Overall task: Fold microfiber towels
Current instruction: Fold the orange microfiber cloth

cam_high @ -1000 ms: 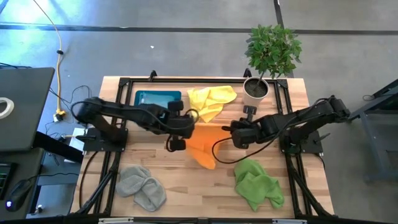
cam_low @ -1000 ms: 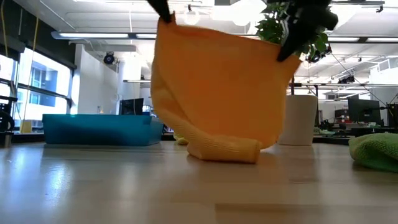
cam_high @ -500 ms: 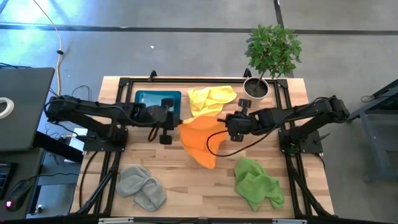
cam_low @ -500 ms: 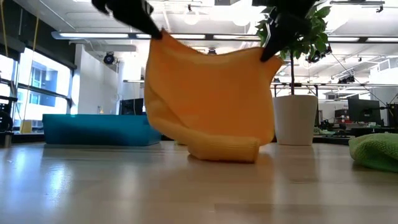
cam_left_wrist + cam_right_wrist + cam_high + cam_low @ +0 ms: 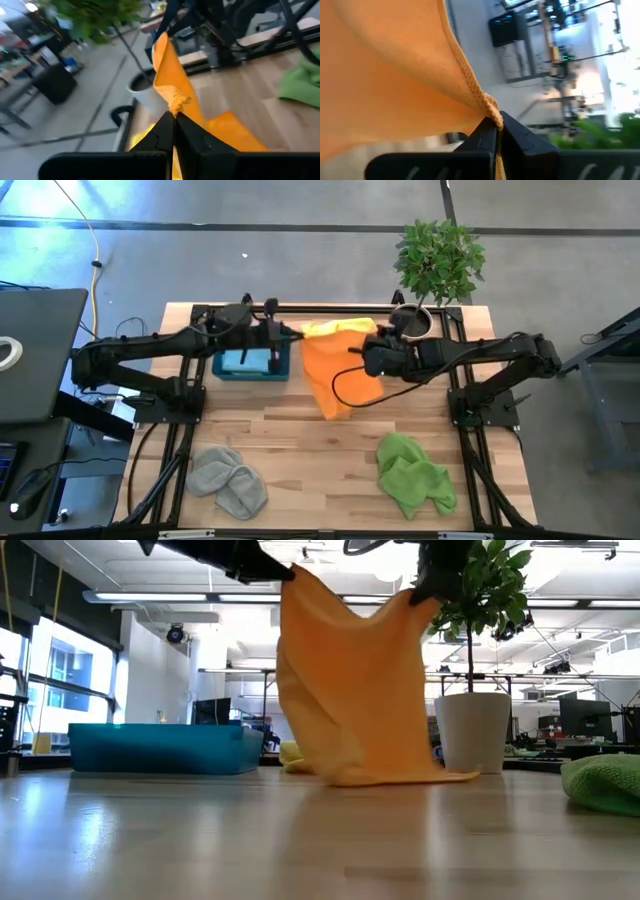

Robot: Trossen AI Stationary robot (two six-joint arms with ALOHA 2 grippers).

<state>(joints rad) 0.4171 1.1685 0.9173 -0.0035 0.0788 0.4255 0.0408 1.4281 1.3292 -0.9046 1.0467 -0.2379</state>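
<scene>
The orange microfiber towel [image 5: 335, 375] hangs between my two grippers over the far middle of the table, and its lower edge [image 5: 400, 778] lies on the wood. My left gripper [image 5: 290, 337] and my right gripper [image 5: 368, 358] are each shut on an upper corner of it. A yellow towel [image 5: 338, 330] lies behind it, partly covered. A grey towel [image 5: 228, 478] lies crumpled at the near left. A green towel [image 5: 412, 475] lies crumpled at the near right. My left gripper pinches one upper corner [image 5: 176, 102] of the orange towel between its two fingers, coming nearly level from the table's left. The cloth hangs below the fingers. My right gripper pinches the other upper corner [image 5: 492, 107], hem included, coming from the table's right and slanting down. The top edge [image 5: 350, 620] sags slack between the two corners.
A dark teal tray [image 5: 250, 360] sits at the far left under my left arm. A potted plant [image 5: 432, 265] in a white pot [image 5: 468, 730] stands at the far right corner. The near middle of the table is bare wood.
Both grippers have carried the orange towel toward the table's far edge, and the left has swung round over the tray. They stand about as far apart as before, and the top edge now sags. The towel's rolled lower end has been dragged along and lies flatter on the table.
</scene>
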